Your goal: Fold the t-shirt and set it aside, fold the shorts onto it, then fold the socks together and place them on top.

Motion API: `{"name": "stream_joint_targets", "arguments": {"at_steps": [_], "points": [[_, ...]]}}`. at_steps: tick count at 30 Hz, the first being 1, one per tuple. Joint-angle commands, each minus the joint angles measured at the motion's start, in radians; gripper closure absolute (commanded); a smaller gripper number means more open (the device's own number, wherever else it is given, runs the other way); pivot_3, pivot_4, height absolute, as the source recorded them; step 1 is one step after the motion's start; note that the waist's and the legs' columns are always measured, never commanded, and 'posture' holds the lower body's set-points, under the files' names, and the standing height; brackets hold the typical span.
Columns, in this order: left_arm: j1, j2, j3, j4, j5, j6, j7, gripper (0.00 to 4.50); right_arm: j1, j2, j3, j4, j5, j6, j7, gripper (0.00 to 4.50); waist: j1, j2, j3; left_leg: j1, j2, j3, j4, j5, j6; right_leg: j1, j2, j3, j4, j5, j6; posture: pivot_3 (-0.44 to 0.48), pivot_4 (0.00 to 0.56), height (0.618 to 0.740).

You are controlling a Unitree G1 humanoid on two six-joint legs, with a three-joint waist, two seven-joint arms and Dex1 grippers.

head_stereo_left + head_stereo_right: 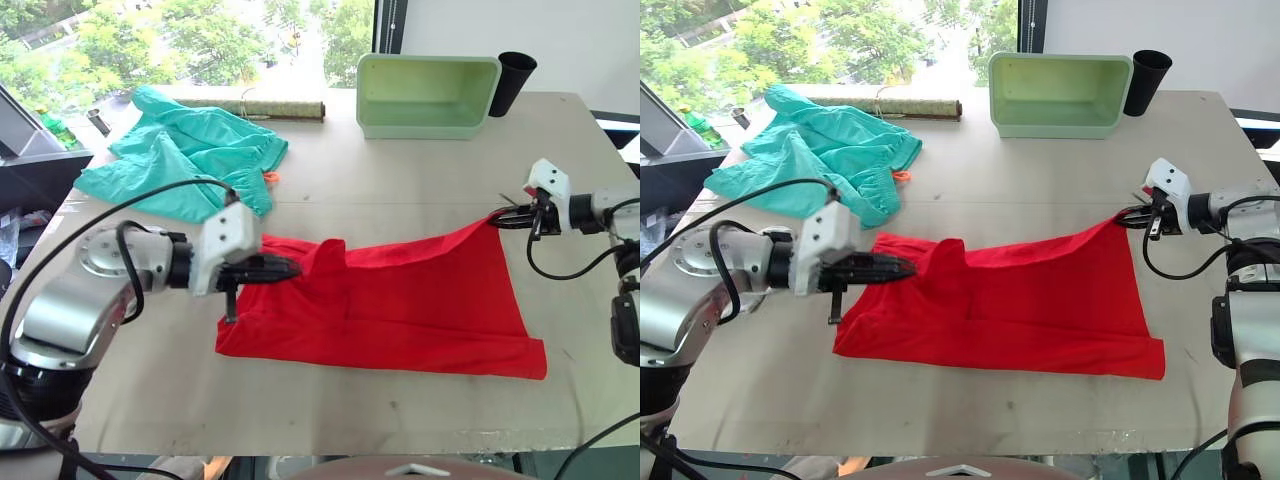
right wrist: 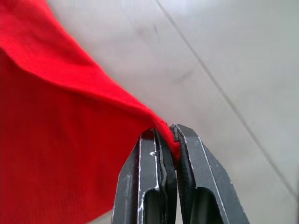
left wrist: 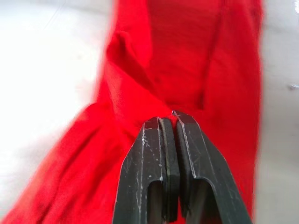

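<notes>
Ahead of me, at the desk's (image 1: 400, 190) far edge, sits a pale green rectangular plastic tub (image 1: 427, 95), a black tapered cup (image 1: 512, 82) just beside it toward the far right corner. A brownish rolled mat (image 1: 265, 107) lies along the far edge.

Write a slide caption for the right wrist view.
Right gripper shut on a corner of the red t-shirt, lifting it off the table.

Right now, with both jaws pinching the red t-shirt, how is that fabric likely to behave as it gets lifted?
Probably floppy: the t-shirt sags and creases between the left gripper and right gripper. Likely light, since small pinches raise its edges. It may drag across the table where it lies flat.
</notes>
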Motion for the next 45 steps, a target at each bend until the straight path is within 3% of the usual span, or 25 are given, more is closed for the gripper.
{"name": "stream_joint_targets", "arguments": {"at_steps": [1, 8, 20, 25, 35, 45], "points": [[-0.011, -0.007, 0.072, 0.060, 0.004, -0.076, 0.003, 4.50, 0.056, -0.031, -0.062, -0.055, 0.067, -0.083, 0.018, 4.48, 0.000, 0.000, 0.000, 0.000, 0.000, 0.000, 0.000, 0.000, 0.000, 0.000, 0.000, 0.000, 0.000, 0.000, 0.000, 0.000, 0.150, 0.740], [0.046, -0.027, 0.061, 0.097, 0.042, -0.143, 0.008, 4.50, 0.222, -0.034, -0.123, -0.204, 0.157, -0.172, 0.018, 4.48, -0.002, 0.000, 0.000, 0.000, 0.000, 0.001, -0.001, 0.000, 0.000, 0.000, 0.000, 0.001, -0.001, 0.000, 0.000, 0.000, 0.150, 0.740], [0.126, -0.088, 0.039, 0.107, 0.133, -0.288, 0.061, 4.50, 0.522, -0.024, -0.154, -0.504, 0.216, -0.368, -0.126, 4.48, 0.000, 0.000, 0.000, 0.003, 0.000, 0.002, -0.001, 0.000, 0.000, 0.002, -0.005, 0.001, -0.001, 0.000, 0.000, 0.000, 0.150, 0.740], [-0.017, -0.205, 0.025, 0.231, 0.229, -0.392, 0.215, 4.50, 0.541, -0.016, -0.158, -0.539, 0.225, -0.347, -0.206, 4.48, 0.004, 0.000, 0.000, 0.004, 0.000, 0.002, -0.001, 0.000, 0.000, 0.003, -0.005, 0.000, -0.001, 0.000, 0.000, 0.000, 0.150, 0.740], [-0.273, -0.329, -0.044, 0.500, 0.346, -0.568, 0.305, 4.50, 0.491, -0.019, -0.136, -0.529, 0.214, -0.237, -0.294, 4.48, 0.003, 0.000, 0.000, 0.007, 0.000, 0.005, -0.001, 0.000, 0.000, 0.005, 0.000, 0.000, 0.000, 0.000, 0.001, 0.000, 0.150, 0.740], [-0.235, -0.317, -0.045, 0.589, 0.367, -0.669, 0.268, 4.50, 0.536, -0.021, -0.129, -0.594, 0.207, -0.145, -0.334, 4.48, 0.002, 0.000, 0.000, 0.008, 0.001, 0.007, -0.002, 0.000, 0.000, 0.004, 0.000, 0.002, 0.000, 0.000, 0.001, 0.000, 0.150, 0.740]]}}
